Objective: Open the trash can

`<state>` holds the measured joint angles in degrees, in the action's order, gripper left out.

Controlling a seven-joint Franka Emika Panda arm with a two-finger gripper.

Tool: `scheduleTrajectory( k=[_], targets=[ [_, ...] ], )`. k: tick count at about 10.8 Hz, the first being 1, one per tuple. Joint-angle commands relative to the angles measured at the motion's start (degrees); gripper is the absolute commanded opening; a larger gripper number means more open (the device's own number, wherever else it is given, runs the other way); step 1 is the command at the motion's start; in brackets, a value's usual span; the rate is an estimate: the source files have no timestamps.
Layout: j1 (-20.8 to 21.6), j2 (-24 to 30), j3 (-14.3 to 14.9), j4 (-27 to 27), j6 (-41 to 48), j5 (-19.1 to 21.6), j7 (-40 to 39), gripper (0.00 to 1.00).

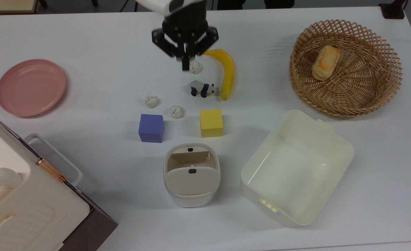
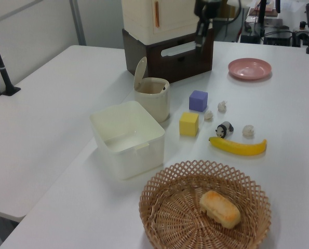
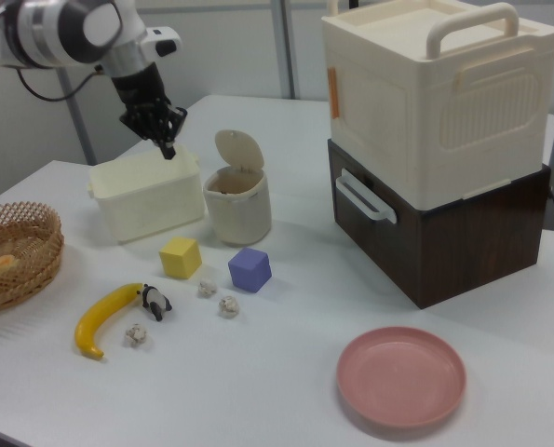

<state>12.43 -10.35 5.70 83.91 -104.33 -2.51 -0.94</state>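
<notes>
Off-white trash can (image 1: 191, 176) (one) open; gripper (image 1: 185, 66) raised.

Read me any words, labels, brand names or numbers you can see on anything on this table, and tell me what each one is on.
None: no readable text, label, brand or number on any item.
The trash can, cream tub, big white box, pink plate, basket and the purple block and yellow block are all plain.
The gripper carries no legible marking.

I see the off-white trash can (image 1: 191, 175) at the top view's lower centre, beige lid (image 2: 139, 73) flipped upright, interior exposed.
</notes>
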Motion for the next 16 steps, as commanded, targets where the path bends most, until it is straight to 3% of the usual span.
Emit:
scheduleTrajectory(
  k=[1,6,9,10,11,12,13,16],
  targets=[
    [0.2,6.0,0.8,4.2,9.3,-0.8,-0.7,0.01],
    [-3.9,9.1,-0.1,4.4,16.8,-1.6,-0.6,0.01],
    [-8.7,10.2,-4.8,5.2,16.5,-1.4,-1.0,0.07],
    [-9.4,10.1,-5.6,5.2,16.6,-1.3,-1.0,0.23],
    [-9.3,10.1,-5.5,5.2,16.7,-1.3,-1.0,0.68],
    [-9.1,10.0,-5.4,5.2,16.7,-1.3,-1.0,0.89],
    [-9.0,9.9,-5.4,5.2,16.7,-1.4,-0.7,1.00],
    [-9.0,9.9,-5.4,5.2,16.7,-1.5,-0.4,1.00]
  ],
)
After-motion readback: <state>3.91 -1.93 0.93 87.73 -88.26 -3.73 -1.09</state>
